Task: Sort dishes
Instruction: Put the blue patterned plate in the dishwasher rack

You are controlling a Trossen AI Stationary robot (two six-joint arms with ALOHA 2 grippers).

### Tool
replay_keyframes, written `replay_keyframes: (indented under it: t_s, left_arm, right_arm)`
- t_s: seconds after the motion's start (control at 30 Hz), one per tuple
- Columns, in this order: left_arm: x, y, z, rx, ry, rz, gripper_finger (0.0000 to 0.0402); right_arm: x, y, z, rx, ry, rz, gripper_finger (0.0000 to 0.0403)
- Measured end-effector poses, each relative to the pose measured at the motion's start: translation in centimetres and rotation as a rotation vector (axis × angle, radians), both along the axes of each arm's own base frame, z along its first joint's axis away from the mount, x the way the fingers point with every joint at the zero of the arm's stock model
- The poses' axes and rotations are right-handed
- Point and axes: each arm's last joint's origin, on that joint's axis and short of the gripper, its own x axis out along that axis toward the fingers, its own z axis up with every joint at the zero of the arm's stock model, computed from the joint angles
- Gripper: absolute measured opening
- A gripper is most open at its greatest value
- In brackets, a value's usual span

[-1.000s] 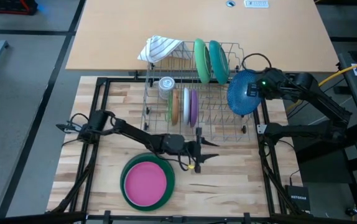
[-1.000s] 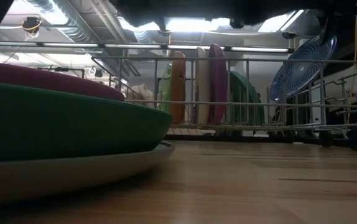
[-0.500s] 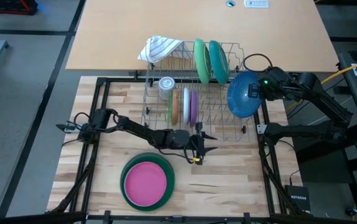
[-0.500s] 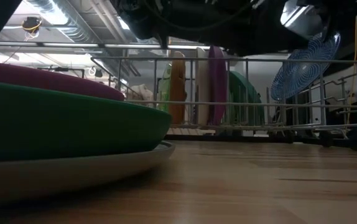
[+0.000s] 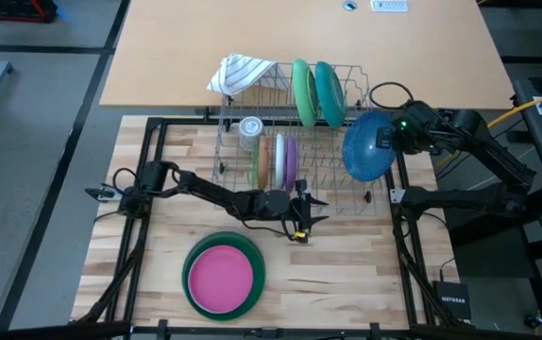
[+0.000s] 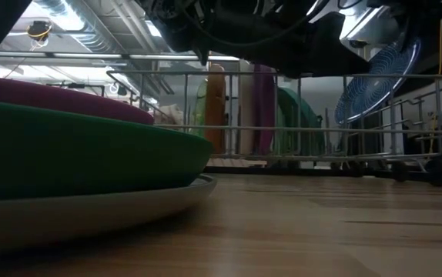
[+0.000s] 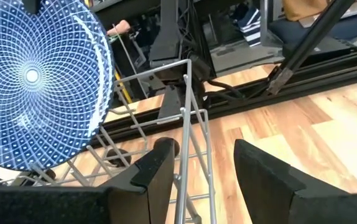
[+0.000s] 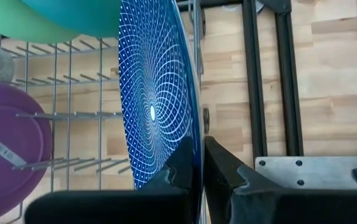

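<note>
Wire rack [image 5: 347,194] holds green [image 5: 301,92] and teal plates [image 5: 328,90] upright at back; green, tan [image 5: 265,162], white, purple plates [image 5: 291,161] mid-rack, glass [image 5: 249,127] beside. Right gripper [image 8: 201,163] clenched on blue patterned plate [image 5: 365,144], on edge at rack's right side. Left gripper [image 7: 204,168] spread apart, straddling rack corner wire. Pink plate [image 5: 221,280] stacked in dark green bowl [image 5: 252,253] on table [image 5: 347,274].

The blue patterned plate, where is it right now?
From above, the blue plate stands on edge at the dish rack's right end, pinched by the right gripper.

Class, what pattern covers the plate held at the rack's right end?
Blue plate: white dotted spiral, clearest in right wrist view.
</note>
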Motion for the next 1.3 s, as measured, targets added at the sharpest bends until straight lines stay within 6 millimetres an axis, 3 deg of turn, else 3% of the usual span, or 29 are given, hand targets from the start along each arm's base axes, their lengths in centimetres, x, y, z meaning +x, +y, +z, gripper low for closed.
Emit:
replay_keyframes:
  t_s: [0.57, 1.3]
  left_arm:
    - [0.02, 0.73, -0.08, 0.008, 0.013, 0.018, 0.0156]
    - [-0.05, -0.02, -0.16, 0.011, 0.021, 0.006, 0.0156]
  right_arm:
    - [0.16, 0.03, 0.02, 0.028, -0.040, -0.023, 0.0034]
    - [0.24, 0.22, -0.01, 0.112, -0.102, -0.092, 0.0041]
